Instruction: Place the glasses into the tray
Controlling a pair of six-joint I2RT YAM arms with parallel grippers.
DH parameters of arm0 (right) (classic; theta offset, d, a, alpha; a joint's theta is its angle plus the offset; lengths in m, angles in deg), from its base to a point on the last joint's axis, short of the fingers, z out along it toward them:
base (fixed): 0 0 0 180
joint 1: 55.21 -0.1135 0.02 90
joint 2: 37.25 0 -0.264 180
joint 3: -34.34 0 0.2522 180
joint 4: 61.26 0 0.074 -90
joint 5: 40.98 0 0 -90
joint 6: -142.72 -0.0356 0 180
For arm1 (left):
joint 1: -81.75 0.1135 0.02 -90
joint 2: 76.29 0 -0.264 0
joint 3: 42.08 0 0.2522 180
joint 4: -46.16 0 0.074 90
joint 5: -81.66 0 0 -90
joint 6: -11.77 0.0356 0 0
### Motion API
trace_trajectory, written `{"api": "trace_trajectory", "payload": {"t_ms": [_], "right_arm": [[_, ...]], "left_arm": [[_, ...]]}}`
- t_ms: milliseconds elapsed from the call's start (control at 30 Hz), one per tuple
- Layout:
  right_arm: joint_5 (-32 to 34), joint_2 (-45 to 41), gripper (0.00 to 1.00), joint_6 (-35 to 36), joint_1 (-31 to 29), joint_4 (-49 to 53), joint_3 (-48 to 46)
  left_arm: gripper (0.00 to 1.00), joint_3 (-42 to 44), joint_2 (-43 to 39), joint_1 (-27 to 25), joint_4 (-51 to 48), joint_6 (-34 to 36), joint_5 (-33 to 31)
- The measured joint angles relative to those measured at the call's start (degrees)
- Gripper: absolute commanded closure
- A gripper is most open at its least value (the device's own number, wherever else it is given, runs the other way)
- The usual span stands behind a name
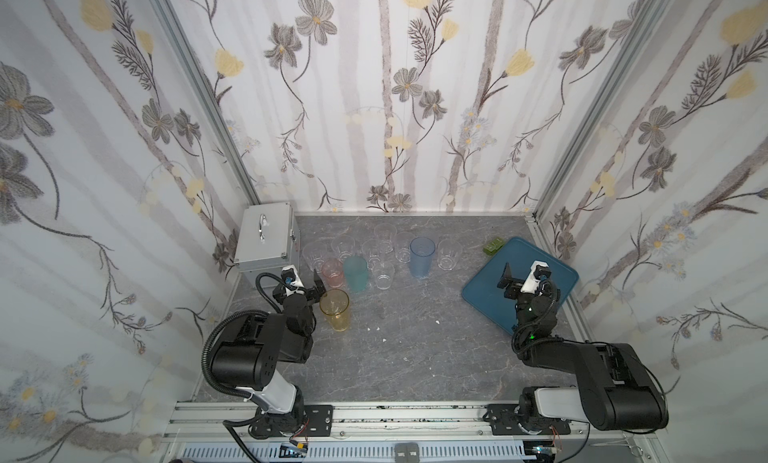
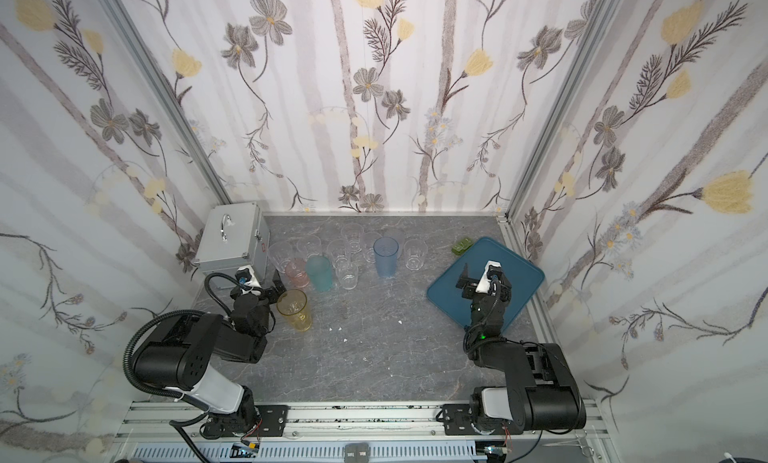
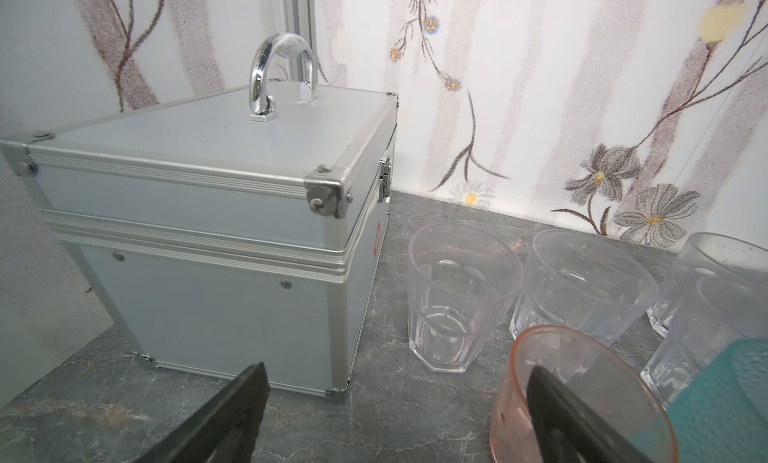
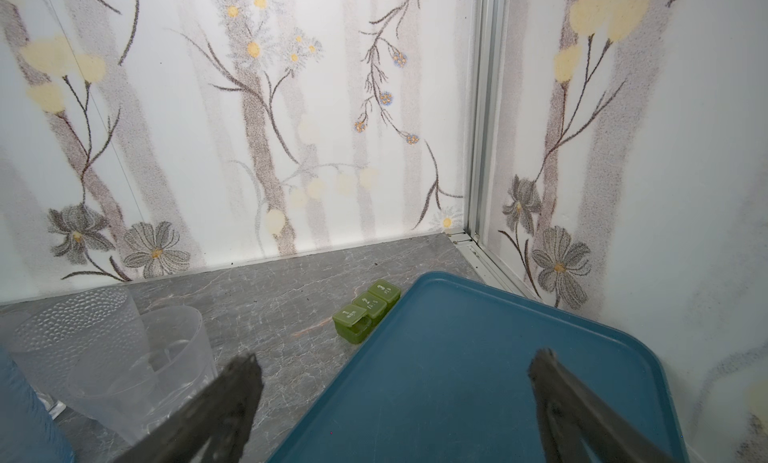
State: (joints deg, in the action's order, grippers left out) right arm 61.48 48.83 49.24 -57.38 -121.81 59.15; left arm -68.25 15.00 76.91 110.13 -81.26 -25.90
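Your tray (image 1: 484, 292), a flat teal-blue square with a low rim, lies on the grey marbled tabletop (image 1: 415, 348) with nothing on it. Your right gripper (image 4: 395, 365) hangs over the tray near its rim. Its jaws are spread wide and nothing is between them.

None of the glasses (image 1: 384, 274) stand on the tray. They are upright in a loose cluster on the tabletop to the tray's left in both top views. A short clear glass (image 1: 449, 253) is the one closest to the tray. The tall blue glass (image 1: 422, 257) stands just beyond it. Further from the tray come more clear ones, then the teal glass (image 1: 355, 274) and the pink glass (image 1: 332, 272) side by side. The yellow glass (image 1: 334, 309) stands alone, well apart from the tray.

Your left gripper (image 3: 397, 371) is beyond the cluster from the tray, beside the pink and yellow glasses. Its jaws are wide and hold nothing. In the left wrist view one finger overlaps the pink glass, and you cannot tell whether it touches.

A small green pill box (image 4: 368, 309) sits against the tray's rim at its far corner. A silver case (image 1: 266, 243) stands furthest from the tray, past all the glasses.
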Motion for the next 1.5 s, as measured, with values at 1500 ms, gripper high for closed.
{"api": "trace_trajectory", "payload": {"t_ms": [1500], "right_arm": [[-16.15,-3.32,0.2,-32.48,-2.12,72.13,44.11]], "left_arm": [[0.0,-32.2,-26.49,-9.94,-61.59,-7.1,-18.88]]}}
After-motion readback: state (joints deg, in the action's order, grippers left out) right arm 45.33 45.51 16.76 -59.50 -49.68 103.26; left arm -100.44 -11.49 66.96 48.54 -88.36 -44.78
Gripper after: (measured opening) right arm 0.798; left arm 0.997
